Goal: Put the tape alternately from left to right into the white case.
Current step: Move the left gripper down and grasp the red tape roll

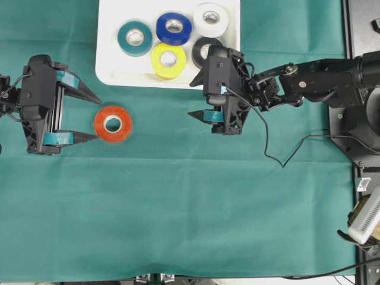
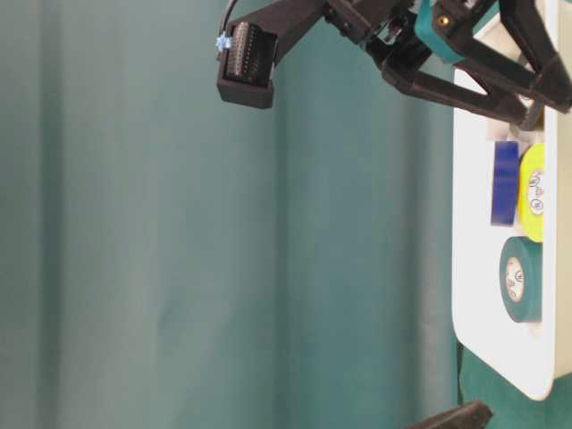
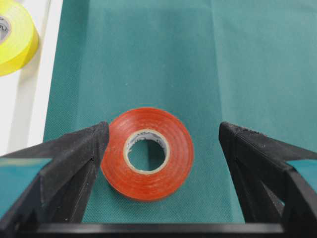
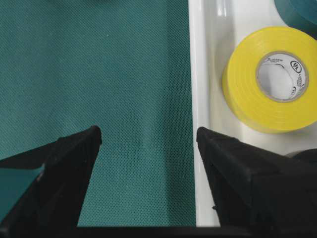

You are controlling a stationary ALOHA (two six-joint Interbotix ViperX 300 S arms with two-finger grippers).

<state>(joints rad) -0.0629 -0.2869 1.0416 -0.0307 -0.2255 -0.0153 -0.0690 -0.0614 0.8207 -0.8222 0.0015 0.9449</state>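
Five rolls in the white case [image 1: 107, 65] at the cloth's [image 1: 178, 208] far edge; red roll [image 1: 113, 123] outside it, between the spread-fingered left gripper [image 1: 92, 117]; right gripper [image 1: 199, 98] likewise spread, empty.

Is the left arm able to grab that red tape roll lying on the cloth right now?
Probably yes: the left gripper is open, the red tape roll lies flat just ahead between its fingers, nothing in between.

You see a matt woven green cloth [image 1: 178, 208] on the table, a smooth glossy white plastic case [image 1: 110, 71], shiny vinyl red tape [image 3: 147, 152] and yellow tape [image 4: 270, 82] with pale cardboard cores, rough matt black gripper fingers [image 3: 74, 153].
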